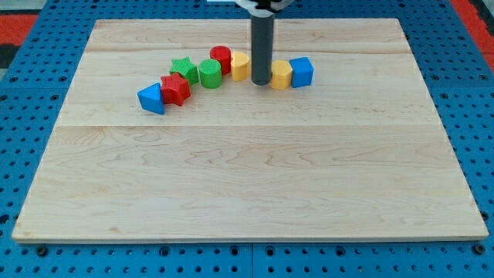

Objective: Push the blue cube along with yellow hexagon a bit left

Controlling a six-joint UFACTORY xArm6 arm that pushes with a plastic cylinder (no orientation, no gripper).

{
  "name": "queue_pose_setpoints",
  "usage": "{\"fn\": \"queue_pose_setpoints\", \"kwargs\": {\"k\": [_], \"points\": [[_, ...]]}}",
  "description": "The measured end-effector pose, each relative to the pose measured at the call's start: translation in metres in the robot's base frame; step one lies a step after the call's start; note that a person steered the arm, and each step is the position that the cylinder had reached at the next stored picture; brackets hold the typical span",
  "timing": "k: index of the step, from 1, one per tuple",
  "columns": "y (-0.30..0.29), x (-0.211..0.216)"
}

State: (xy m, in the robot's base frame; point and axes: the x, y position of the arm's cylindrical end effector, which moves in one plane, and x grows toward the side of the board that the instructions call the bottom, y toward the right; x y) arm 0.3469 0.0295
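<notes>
Nearest me on the tabletop [247, 193], the blue triangle block [152, 99] touches the red star [176, 89]. Behind, green cylinder [209, 73] and green star [184, 67]. My tip [261, 82] stands just left of the yellow hexagon [281, 75], blue cube [302, 72] touching its right. No jaws on this rod.

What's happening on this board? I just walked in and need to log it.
My tip rests on the wooden board, just to the view's left of the yellow hexagon, which touches the blue cube on its right. Another yellow block sits just left of the tip. Neither target looks pushed left yet; the tip stands on their left side.
</notes>
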Motion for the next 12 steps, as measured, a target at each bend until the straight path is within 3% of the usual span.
{"fn": "queue_pose_setpoints", "kwargs": {"k": [1,2,3,4,5,9,12], "points": [[0.007,0.002],[0.023,0.032],[0.090,0.036],[0.135,-0.002],[0.134,-0.036],[0.076,-0.030],[0.071,0.017]]}}
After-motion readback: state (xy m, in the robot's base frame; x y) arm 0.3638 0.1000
